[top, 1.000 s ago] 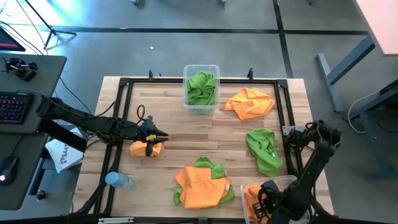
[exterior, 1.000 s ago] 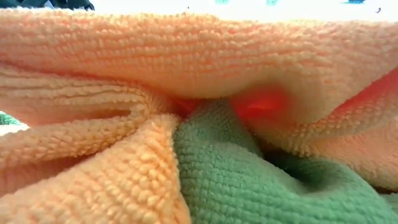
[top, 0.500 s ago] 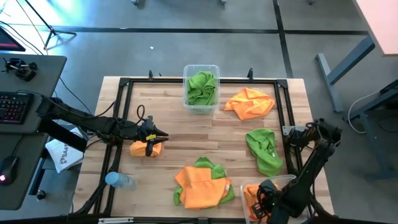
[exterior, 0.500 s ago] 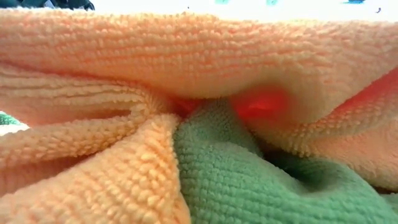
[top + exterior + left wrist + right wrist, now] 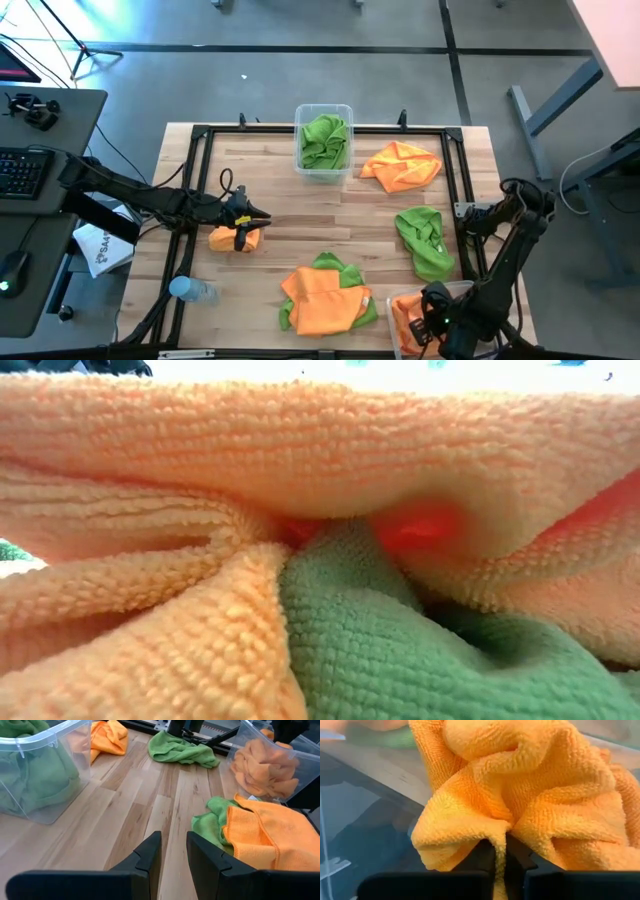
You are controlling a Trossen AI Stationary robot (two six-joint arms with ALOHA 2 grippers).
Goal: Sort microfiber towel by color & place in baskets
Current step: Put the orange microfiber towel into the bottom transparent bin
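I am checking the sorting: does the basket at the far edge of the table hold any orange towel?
No. In the high view the far basket holds only green towels.

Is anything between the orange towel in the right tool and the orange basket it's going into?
Nothing visible. The right tool pinches a fold of the orange towel directly over the near-right basket, which already holds orange towels. The basket's mouth is uncovered, and the lone green towel lies on the table outside it.

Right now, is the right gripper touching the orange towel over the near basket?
Touching. The right wrist view shows the right gripper with its fingers pinched on a fold of the orange towel.
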